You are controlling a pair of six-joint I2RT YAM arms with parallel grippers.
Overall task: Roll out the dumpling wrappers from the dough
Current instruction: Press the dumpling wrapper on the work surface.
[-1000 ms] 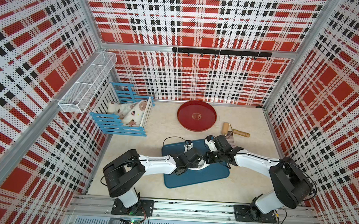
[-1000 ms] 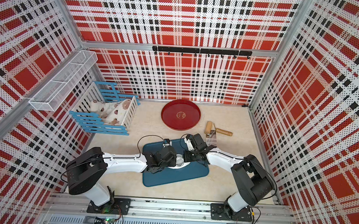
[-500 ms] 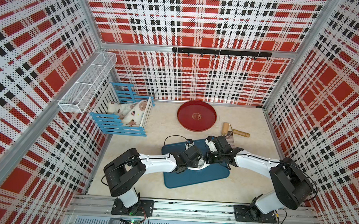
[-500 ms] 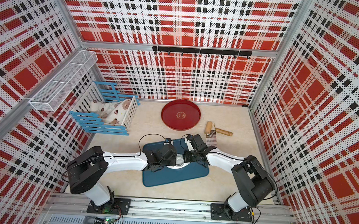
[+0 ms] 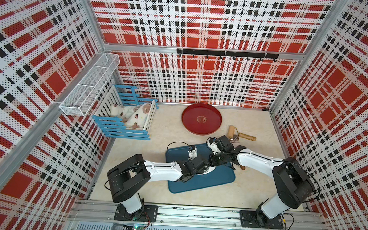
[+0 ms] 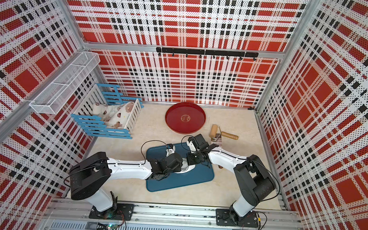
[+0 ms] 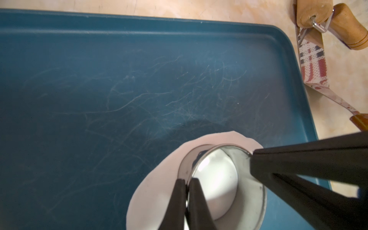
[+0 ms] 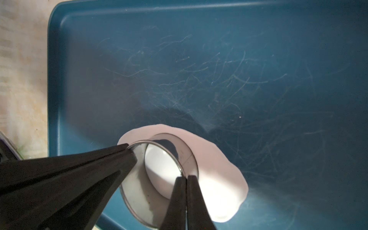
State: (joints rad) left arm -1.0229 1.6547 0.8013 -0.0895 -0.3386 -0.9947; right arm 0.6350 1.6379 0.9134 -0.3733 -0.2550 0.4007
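Observation:
The dough [image 7: 157, 185] is a flattened white sheet lying on the blue tray [image 7: 99, 99], near its middle in both top views [image 5: 205, 172] [image 6: 184, 169]. A small metal ring [image 7: 253, 191] stands on the sheet with white dough showing inside it. My left gripper [image 7: 187, 180] is shut on one side of the ring's rim. On the opposite side of the ring [image 8: 137, 191] my right gripper [image 8: 186, 177] is shut on the rim, with dough [image 8: 217, 179] spreading beyond it. No separate dumpling wrappers are in view.
A red round tray [image 5: 201, 118] sits behind the blue one. A wooden roller [image 5: 241, 135] and a metal-bladed scraper [image 7: 312, 65] lie to the blue tray's right. At the back left stand a blue-and-white crib with a doll [image 5: 130, 118] and a wire basket [image 5: 88, 92].
Both grippers stay shut on the ring over the dough; the arms have shifted only slightly.

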